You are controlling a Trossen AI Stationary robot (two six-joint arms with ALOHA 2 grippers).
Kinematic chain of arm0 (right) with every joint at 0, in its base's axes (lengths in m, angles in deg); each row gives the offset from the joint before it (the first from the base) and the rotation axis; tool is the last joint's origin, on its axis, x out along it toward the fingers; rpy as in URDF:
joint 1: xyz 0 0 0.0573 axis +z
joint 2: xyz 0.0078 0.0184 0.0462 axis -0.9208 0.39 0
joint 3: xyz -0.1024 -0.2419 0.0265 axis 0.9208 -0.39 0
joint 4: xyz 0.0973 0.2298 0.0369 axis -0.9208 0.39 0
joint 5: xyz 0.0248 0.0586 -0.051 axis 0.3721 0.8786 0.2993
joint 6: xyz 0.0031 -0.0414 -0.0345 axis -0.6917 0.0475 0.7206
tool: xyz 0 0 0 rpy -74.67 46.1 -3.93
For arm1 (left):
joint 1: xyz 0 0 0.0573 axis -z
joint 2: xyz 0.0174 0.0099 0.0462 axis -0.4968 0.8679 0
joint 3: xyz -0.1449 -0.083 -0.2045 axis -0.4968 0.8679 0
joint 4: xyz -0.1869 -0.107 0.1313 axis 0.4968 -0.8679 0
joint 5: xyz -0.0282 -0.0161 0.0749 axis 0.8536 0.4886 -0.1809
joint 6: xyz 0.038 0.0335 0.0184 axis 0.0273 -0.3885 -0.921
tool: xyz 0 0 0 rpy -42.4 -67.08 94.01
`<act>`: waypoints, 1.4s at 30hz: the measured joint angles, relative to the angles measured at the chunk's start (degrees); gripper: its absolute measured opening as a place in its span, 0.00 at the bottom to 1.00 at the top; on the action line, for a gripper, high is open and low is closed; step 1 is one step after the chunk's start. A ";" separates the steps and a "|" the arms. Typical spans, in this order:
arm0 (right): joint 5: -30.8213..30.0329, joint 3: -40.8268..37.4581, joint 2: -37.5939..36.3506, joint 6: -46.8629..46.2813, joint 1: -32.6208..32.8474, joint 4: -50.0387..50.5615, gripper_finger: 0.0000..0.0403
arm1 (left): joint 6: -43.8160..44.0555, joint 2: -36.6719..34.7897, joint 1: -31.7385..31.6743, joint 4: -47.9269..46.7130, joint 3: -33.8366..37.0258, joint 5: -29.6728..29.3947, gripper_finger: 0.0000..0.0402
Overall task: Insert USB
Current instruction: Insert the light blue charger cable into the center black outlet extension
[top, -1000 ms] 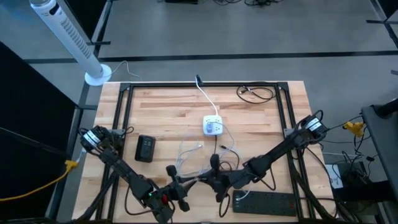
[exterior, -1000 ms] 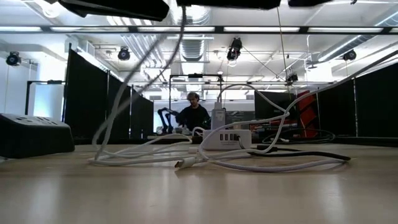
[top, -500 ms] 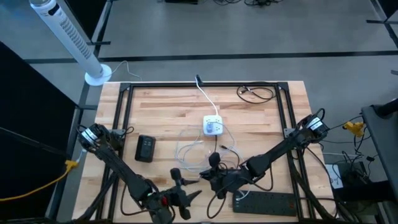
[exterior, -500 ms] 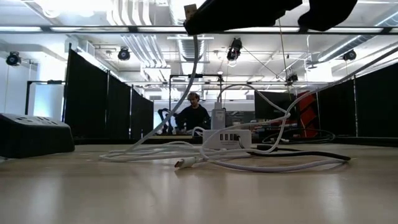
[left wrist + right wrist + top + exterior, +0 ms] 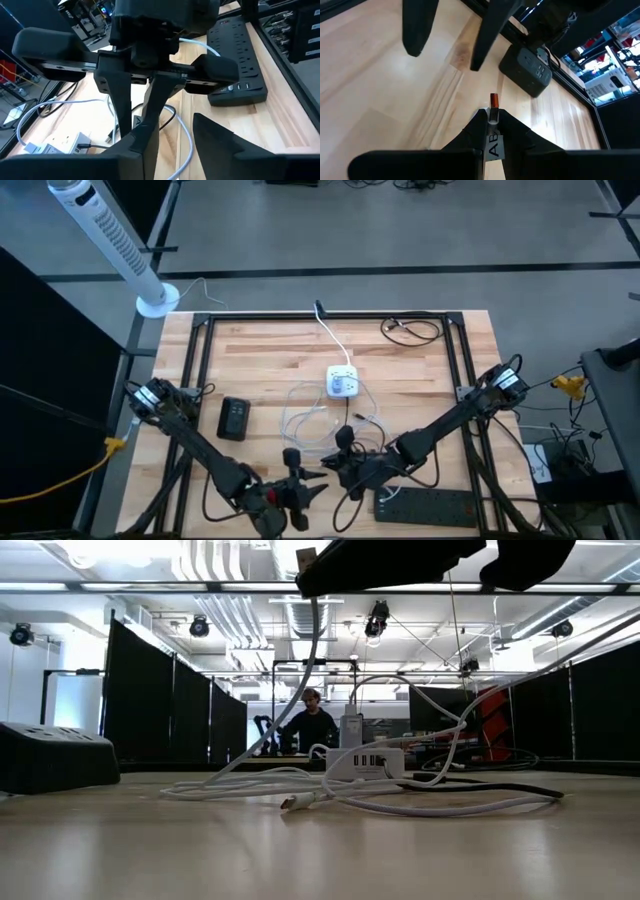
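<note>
Seen from above, with the table (image 5: pixel 260 350) as my clock face, a white tower fan (image 5: pixel 105 242) stands off the corner at ten o'clock. A small black box (image 5: pixel 235 419) lies on the wood at about eight o'clock. My left gripper (image 5: pixel 172 131) hangs over the near edge at around seven o'clock. Its fingers (image 5: pixel 137 147) are moderately spread with nothing between them, so I can see the wood and a loop of white cable (image 5: pixel 300 425) through the gap. Near the middle of the table sits the white charger (image 5: pixel 343 383). A white lead runs from it toward twelve o'clock, and the loose white cable is coiled on the side toward six o'clock. My right gripper (image 5: pixel 491 117) is just beside my left one, at about six o'clock from the charger and well short of it. It is pinched tight on the plug (image 5: pixel 493 106), whose metal tip pokes out past my fingertips, above the wood and not in any port. The cable rises from the tabletop to that grip. At five o'clock, along the near edge, lies a black power strip (image 5: pixel 425 505). At one o'clock, near the far rail, a thin dark cord (image 5: pixel 412 330) is bundled. From table height, a person (image 5: pixel 312 725) is visible in the room far behind the charger.
</note>
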 joint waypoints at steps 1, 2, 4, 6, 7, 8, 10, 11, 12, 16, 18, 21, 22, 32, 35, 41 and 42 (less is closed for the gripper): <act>-0.01 0.00 0.00 -0.01 0.00 0.00 0.04 | 0.11 0.01 -0.01 -0.21 -0.01 0.01 0.23; -0.01 0.00 0.00 0.01 0.00 0.02 0.04 | 0.17 0.01 -0.01 -0.35 -0.01 0.00 0.22; -0.01 0.00 0.00 -0.09 0.00 0.00 0.04 | 0.45 0.00 -0.15 -1.16 0.00 0.34 0.19; 0.00 0.00 0.00 -0.04 0.02 0.00 0.04 | 1.28 0.01 -0.23 -2.73 0.24 1.01 0.17; 0.00 0.00 0.00 -0.04 0.02 0.00 0.04 | 1.40 0.02 -0.26 -3.52 0.37 1.57 0.16; 0.01 0.00 0.00 -0.09 0.02 0.00 0.04 | 1.39 0.06 -0.27 -4.00 0.44 1.94 0.16; 0.03 0.00 0.00 -0.03 0.02 0.02 0.04 | 1.40 0.47 -0.27 -4.02 0.45 1.95 0.17; 0.05 0.00 0.00 -0.03 0.02 -0.01 0.04 | 1.16 0.71 -0.27 -4.06 0.45 1.95 0.17; 0.31 -0.01 0.00 -0.10 0.02 -0.01 0.04 | 0.97 1.10 -0.35 -4.05 0.45 1.93 0.18; 1.36 -0.02 0.00 -0.12 0.02 0.00 0.04 | 0.55 2.21 -0.62 -4.05 0.54 1.44 0.20; 1.37 -0.02 0.00 -0.13 0.02 0.00 0.04 | -0.98 2.30 -0.58 -3.61 0.54 0.38 0.21; 1.37 -0.02 0.00 -0.03 0.04 0.05 0.04 | -3.86 2.35 0.47 -3.47 -0.64 -3.60 0.21; 1.37 -0.02 0.00 -0.05 0.04 0.08 0.04 | -5.18 2.35 1.01 -3.39 -1.24 -5.15 0.21; 1.51 -0.04 0.00 -0.12 0.15 0.44 0.04 | -8.04 2.51 0.26 -3.78 -1.25 -7.99 0.30; 1.95 -0.02 0.00 -0.01 0.25 0.44 0.04 | -7.71 2.67 -0.57 -5.00 -1.14 -7.66 0.37; 2.85 -0.04 0.02 0.08 0.26 0.46 0.04 | -3.14 2.67 -1.34 -9.35 -1.14 -7.53 0.38; 2.88 -0.04 0.00 0.06 0.28 0.46 0.04 | -2.23 2.67 -1.35 -10.16 -1.14 -7.21 0.36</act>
